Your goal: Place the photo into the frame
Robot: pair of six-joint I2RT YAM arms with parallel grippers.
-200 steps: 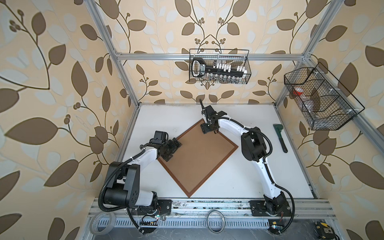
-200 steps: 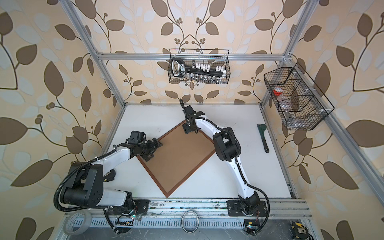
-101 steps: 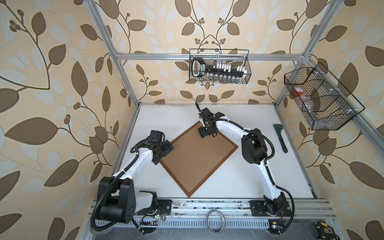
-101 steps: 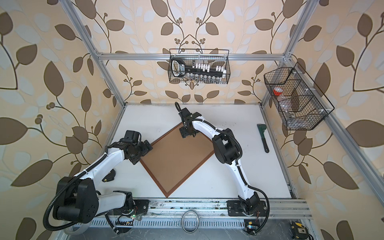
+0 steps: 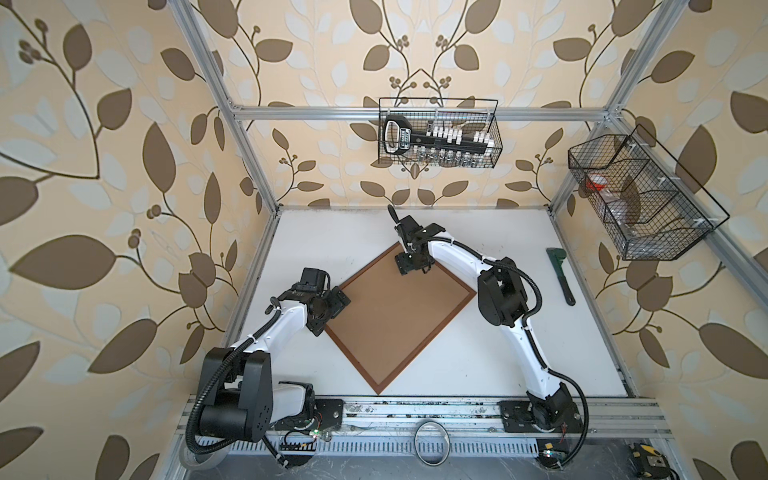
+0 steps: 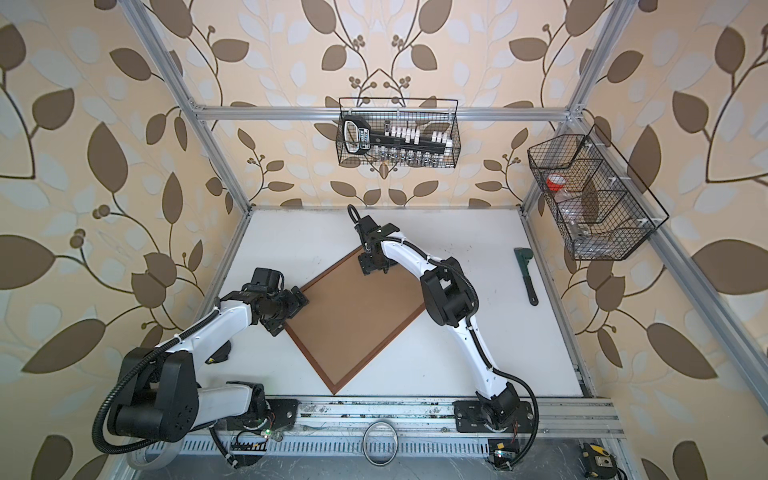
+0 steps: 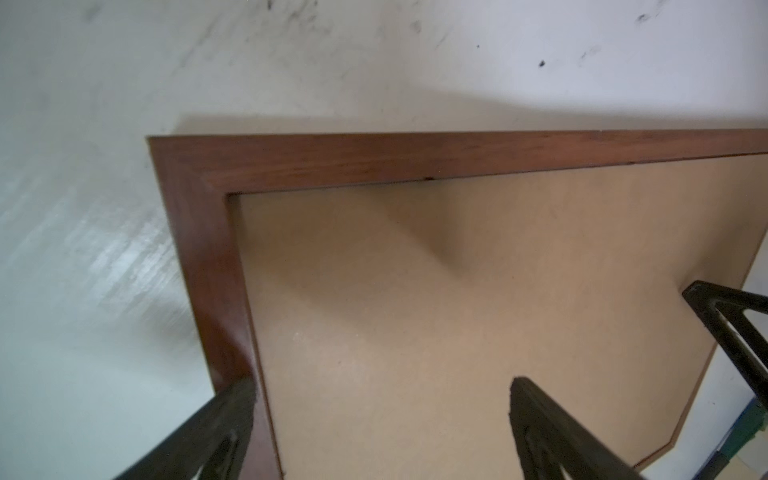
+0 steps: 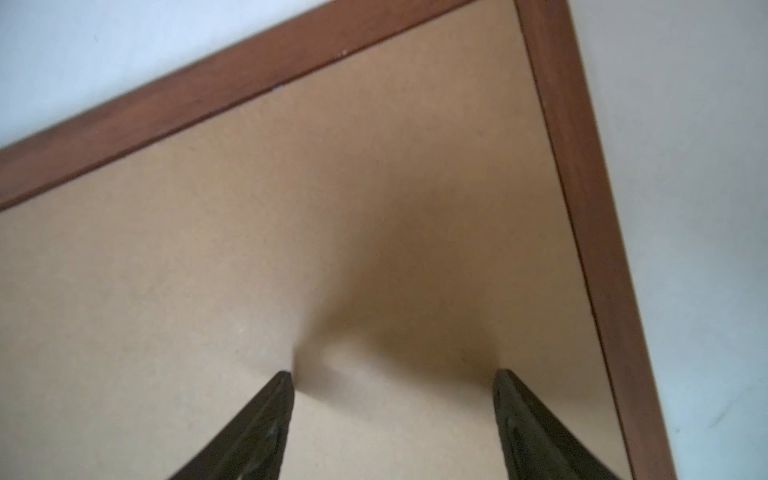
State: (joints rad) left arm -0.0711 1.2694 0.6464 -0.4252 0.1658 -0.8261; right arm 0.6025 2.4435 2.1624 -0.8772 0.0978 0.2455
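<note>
The left gripper [image 5: 332, 313] stands at the left corner of the frame [image 5: 378, 388], left of middle in both top views [image 6: 289, 314]. Its jaws are spread wide and nothing sits between them. In the left wrist view [image 7: 382, 384], one finger [image 7: 237, 399] hangs over the reddish-brown wooden strip of the frame [image 7: 374, 162]. The other finger [image 7: 528, 399] is over the plain brown backing board [image 7: 415, 291] that fills the frame's opening. Whether either tip touches the surface cannot be told. The right gripper [image 5: 413, 269] is at the frame's upper corner, just above the middle of both top views [image 6: 374, 268]. Its jaws are also parted, a little less widely, and hold nothing. In the right wrist view [image 8: 392, 374] both fingers [image 8: 274, 399] point down at the backing board [image 8: 249, 208], inside the wooden border [image 8: 571, 124]. Their shadows meet the tips, so they are very close to the board, but contact cannot be confirmed. The frame lies flat on the white table [image 5: 498, 353], turned like a diamond. One corner points to the lower edge of the top views [image 6: 335, 387], and the board [image 5: 399, 316] faces up. The two grippers sit at neighbouring corners of the frame, well apart. A green wrench [image 5: 561, 276] lies on the table at the right, clear of the frame.
</note>
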